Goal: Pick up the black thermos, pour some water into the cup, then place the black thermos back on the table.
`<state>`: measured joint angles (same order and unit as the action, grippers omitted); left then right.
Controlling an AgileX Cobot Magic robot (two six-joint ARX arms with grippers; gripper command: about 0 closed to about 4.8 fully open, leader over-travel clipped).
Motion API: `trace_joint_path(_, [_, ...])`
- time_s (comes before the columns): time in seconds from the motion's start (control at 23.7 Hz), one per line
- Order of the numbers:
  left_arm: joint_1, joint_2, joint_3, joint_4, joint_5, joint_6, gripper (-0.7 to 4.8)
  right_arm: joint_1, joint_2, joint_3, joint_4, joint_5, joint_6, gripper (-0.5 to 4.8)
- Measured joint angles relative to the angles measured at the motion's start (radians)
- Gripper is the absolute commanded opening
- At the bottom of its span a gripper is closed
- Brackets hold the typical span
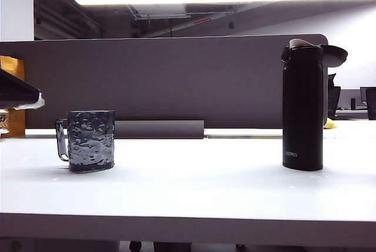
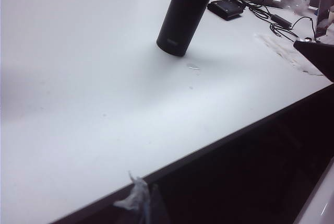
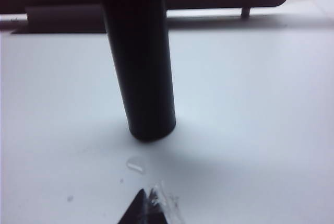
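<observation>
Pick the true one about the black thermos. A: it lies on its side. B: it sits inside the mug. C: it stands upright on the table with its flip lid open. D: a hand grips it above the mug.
C: the black thermos stands upright on the table, lid flipped open, apart from the mug; no hand touches it.

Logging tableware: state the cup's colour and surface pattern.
The cup is dark blue-grey and glassy, with a dimpled, hammered surface. The exterior view shows it best.

The white table (image 1: 194, 187) bears the cup (image 1: 89, 140) at left and the upright black thermos (image 1: 302, 108) well apart at right
</observation>
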<state>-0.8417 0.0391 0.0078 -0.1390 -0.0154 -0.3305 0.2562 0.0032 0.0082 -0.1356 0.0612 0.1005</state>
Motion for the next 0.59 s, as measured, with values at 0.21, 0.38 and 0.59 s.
trace_joint_path(0.21, [0.0,0.0,0.0,0.0,0.0,0.0,-0.05,0.0,0.0,0.0,0.011,-0.035,0.008,-0.08])
trace_joint_path(0.38, [0.003,-0.008,0.0,-0.002,0.0,0.0,-0.05,0.0,0.0,0.0,0.006,-0.037,0.009,-0.08])
trace_joint_path(0.59, [0.126,-0.026,0.0,-0.003,0.037,0.0,-0.05,0.0,0.0,0.0,0.006,-0.037,0.009,-0.08])
